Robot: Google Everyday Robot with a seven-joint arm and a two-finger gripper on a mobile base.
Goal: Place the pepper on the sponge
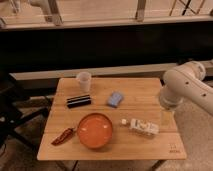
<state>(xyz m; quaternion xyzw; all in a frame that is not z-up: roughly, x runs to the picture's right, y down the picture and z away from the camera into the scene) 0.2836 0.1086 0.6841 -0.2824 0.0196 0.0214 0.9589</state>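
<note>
Lying diagonally, pepper (pixel 62 136) runs lower-left to upper-right; gripper in view.

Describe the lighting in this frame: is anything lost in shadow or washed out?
Camera view: warm, even light on the table, so the pepper and the sponge both stand out; the band behind the table is nearly black; the white arm at the right is brightest; the gripper is in view.
</note>
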